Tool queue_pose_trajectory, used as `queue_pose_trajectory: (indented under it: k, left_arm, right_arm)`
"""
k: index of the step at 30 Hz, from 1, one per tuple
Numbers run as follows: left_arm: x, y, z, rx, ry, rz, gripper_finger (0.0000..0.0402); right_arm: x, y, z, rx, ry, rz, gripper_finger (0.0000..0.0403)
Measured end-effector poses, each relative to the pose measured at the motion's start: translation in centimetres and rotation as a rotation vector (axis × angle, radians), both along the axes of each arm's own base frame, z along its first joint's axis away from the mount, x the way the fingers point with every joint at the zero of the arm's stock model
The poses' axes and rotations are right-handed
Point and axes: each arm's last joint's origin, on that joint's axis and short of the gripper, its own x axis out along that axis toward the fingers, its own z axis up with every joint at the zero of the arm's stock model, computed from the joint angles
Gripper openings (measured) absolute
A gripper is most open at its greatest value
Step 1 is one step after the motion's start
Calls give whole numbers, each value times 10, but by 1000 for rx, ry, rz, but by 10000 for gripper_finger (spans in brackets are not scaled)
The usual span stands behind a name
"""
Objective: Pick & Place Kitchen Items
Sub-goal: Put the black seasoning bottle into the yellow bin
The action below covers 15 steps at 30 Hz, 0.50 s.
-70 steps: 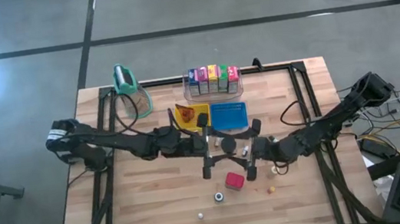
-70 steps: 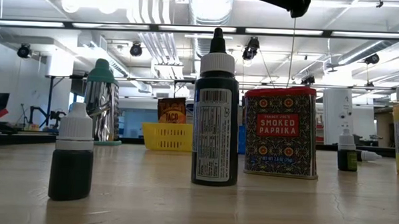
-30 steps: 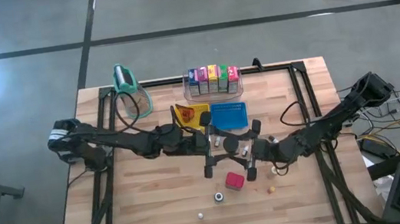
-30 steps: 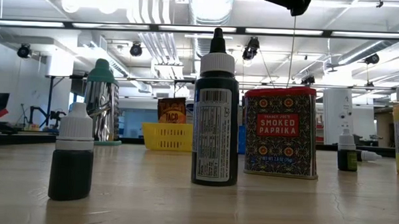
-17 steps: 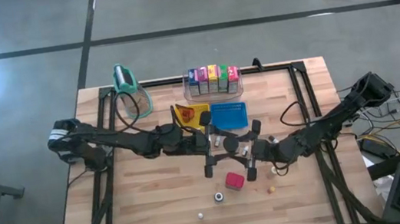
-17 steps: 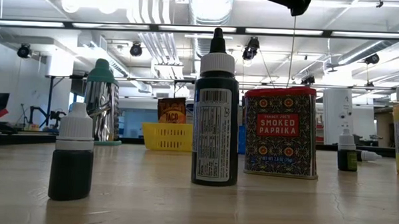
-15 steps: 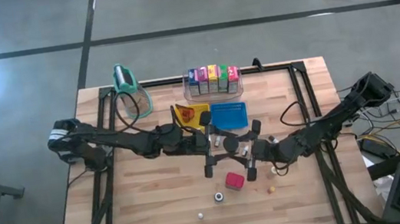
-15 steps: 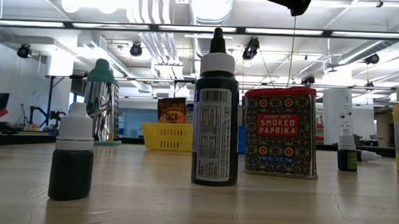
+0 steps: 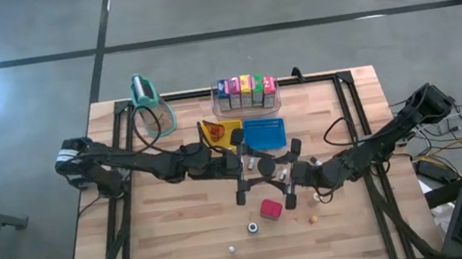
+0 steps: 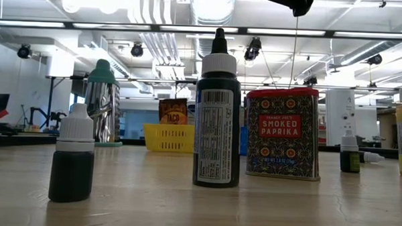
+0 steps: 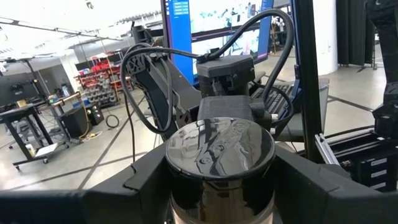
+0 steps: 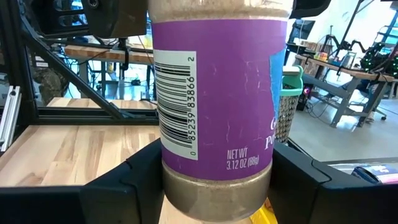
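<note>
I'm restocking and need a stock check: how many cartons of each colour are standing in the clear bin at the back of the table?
In the clear bin, high view:
blue carton: 1
pink carton: 1
yellow carton: 1
green carton: 1
red carton: 1
Total: 5

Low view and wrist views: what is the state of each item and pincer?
spice jar: in the air, held by both pincers.
left pincer: closed on the jar's end.
right pincer: closed on its body.
paprika tin: upright.
tall dropper bottle: upright, capped.
</note>
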Motion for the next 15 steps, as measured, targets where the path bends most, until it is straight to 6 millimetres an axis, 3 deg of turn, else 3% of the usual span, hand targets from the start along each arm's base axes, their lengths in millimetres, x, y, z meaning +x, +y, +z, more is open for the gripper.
queue_pose_trajectory:
  k: [9,15]
  left_arm:
    - [-1,3,3,-70,88,2,233]
    - [-3,5,21,-75,329,20,279]
  right_arm:
    - [0,0,-1,-1,9,0,224]
    - [0,0,0,2,3,-4,215]
